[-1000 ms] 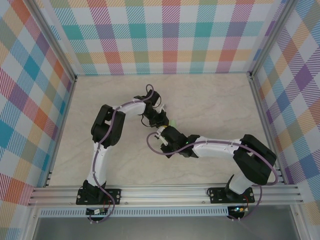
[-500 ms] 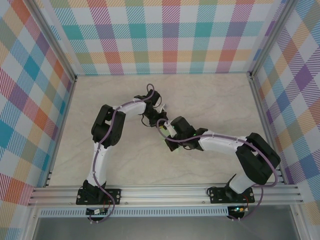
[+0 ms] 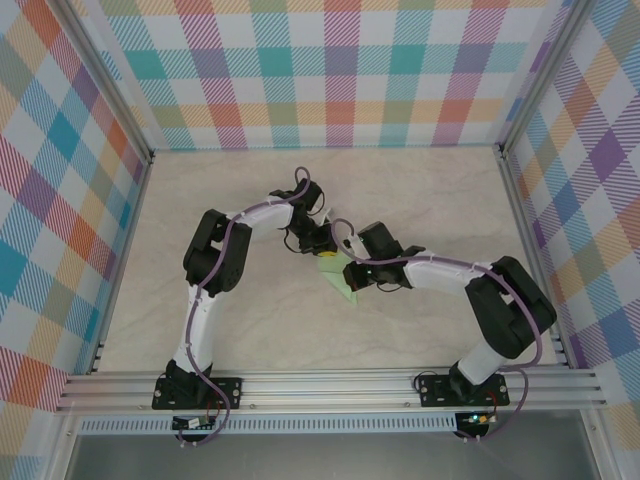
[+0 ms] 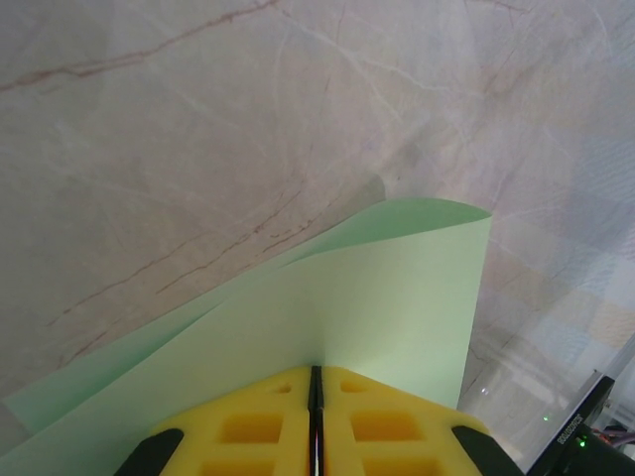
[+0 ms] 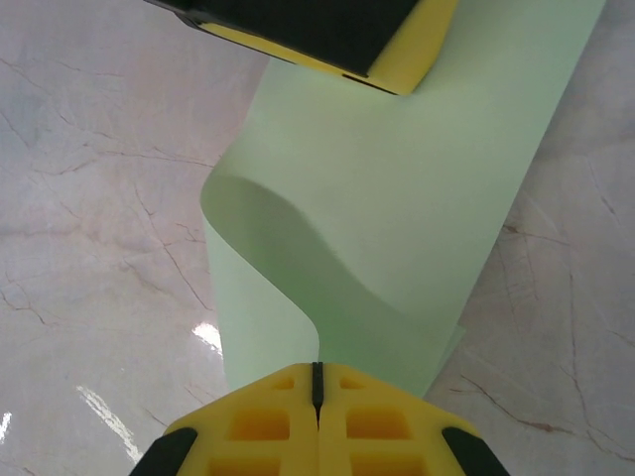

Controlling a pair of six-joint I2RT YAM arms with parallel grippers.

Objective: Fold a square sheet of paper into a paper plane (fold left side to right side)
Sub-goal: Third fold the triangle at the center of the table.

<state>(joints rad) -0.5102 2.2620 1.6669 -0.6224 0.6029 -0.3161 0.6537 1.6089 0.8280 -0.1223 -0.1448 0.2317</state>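
On the marble table [image 3: 430,200], the curled paper [image 3: 343,288] runs diagonally.

This looks like a robot lab test booth. Two robot arms, the left arm [image 3: 212,255] and the right arm [image 3: 500,310], are bolted to a metal rail [image 3: 330,383] at the near edge of a marble-look table [image 3: 440,200]. Bright checked walls [image 3: 340,80] stand on the left, right and far sides, held by metal posts [image 3: 105,80].
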